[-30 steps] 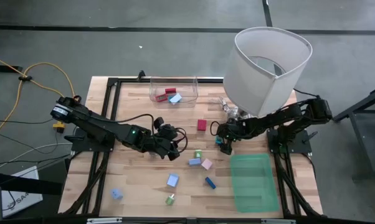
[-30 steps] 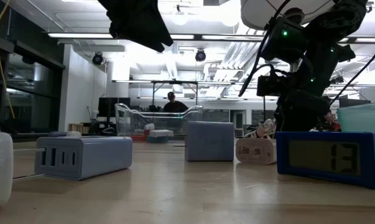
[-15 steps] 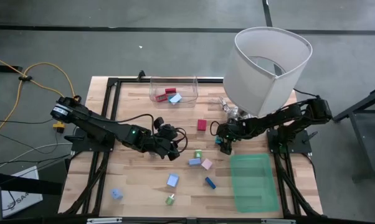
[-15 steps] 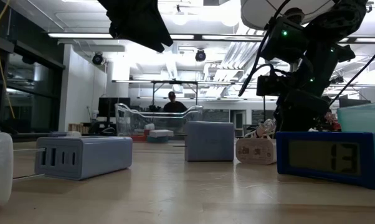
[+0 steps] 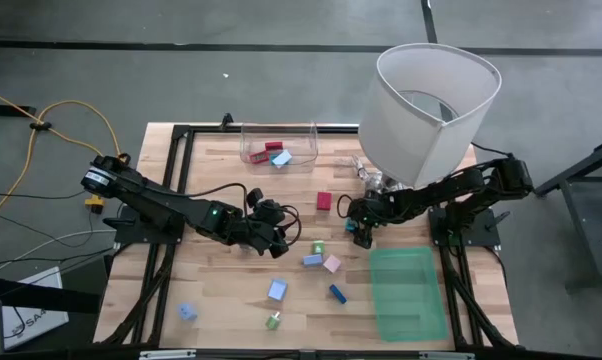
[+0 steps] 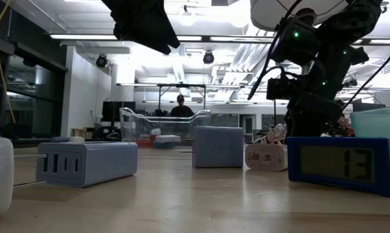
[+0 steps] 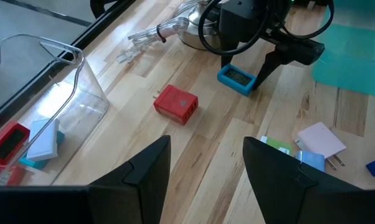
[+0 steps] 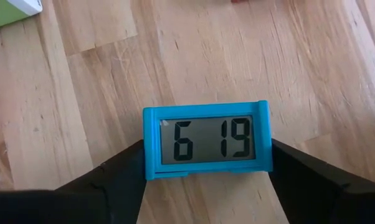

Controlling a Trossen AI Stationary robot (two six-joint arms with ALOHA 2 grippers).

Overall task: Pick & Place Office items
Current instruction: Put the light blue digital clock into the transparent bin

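High view: the right arm is seen stretched from the right edge of the surface (image 5: 231, 290) toward the middle, passing under the white lamp (image 5: 431, 100), with its right end effector (image 5: 360, 232) lowered to the wood just above the green bin (image 5: 409, 292). In the right wrist view its two fingers (image 8: 113, 180) are set apart on either side of a small blue clock (image 8: 206, 140) showing digits; the fingers lie just beside the clock's ends, and whether they press on it cannot be told. The left arm is laid from the left edge toward the centre, its left end effector (image 5: 279, 243) held above the wood near the green item (image 5: 318, 247). In the left wrist view its fingers (image 7: 144, 168) are spread wide with nothing between them, and past them a red plug (image 7: 176, 104) and the blue clock lie on the wood. The remaining items are scattered: a blue block (image 5: 277, 290), a pink one (image 5: 332, 264), a dark blue one (image 5: 338, 293), a light blue one (image 5: 187, 312) near the front left, and a few pieces inside the clear tray (image 5: 278, 146) at the back. In the low view the left arm is cut off at the top edge, and a person stands far behind the tray.
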